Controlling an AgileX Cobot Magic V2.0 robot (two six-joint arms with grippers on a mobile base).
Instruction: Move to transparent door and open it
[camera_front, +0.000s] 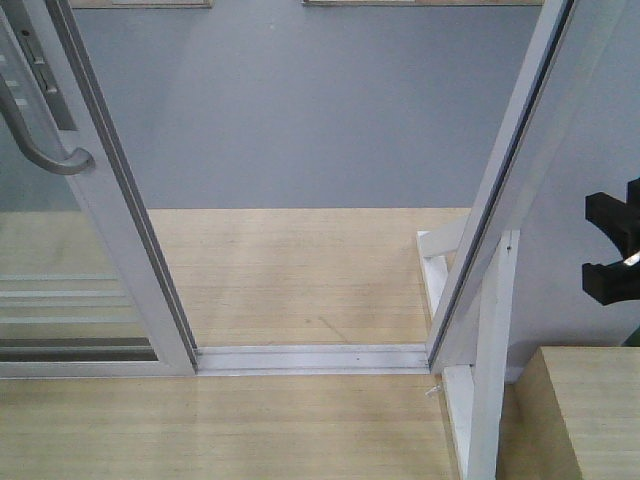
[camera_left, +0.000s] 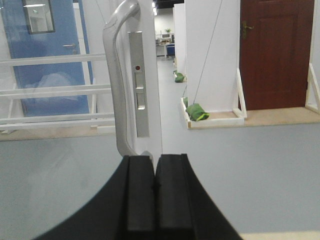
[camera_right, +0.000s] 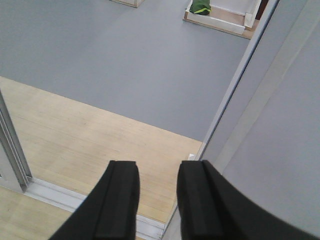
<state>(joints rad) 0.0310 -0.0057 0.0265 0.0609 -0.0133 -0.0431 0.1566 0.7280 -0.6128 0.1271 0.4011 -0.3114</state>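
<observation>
The transparent door stands at the left of the front view, glass in a white frame with thin white bars and a curved grey pull handle. The doorway beside it is open. In the left wrist view the handle and a lock plate rise just beyond my left gripper. That gripper is shut with nothing between its jaws, its tips short of the handle. My right gripper is open and empty to the right of the doorway. It also shows at the right edge of the front view.
A white floor track crosses the doorway. A slanted white frame post with a white brace bounds it on the right, next to a wooden box. Beyond lies grey floor, with green bags and a brown door.
</observation>
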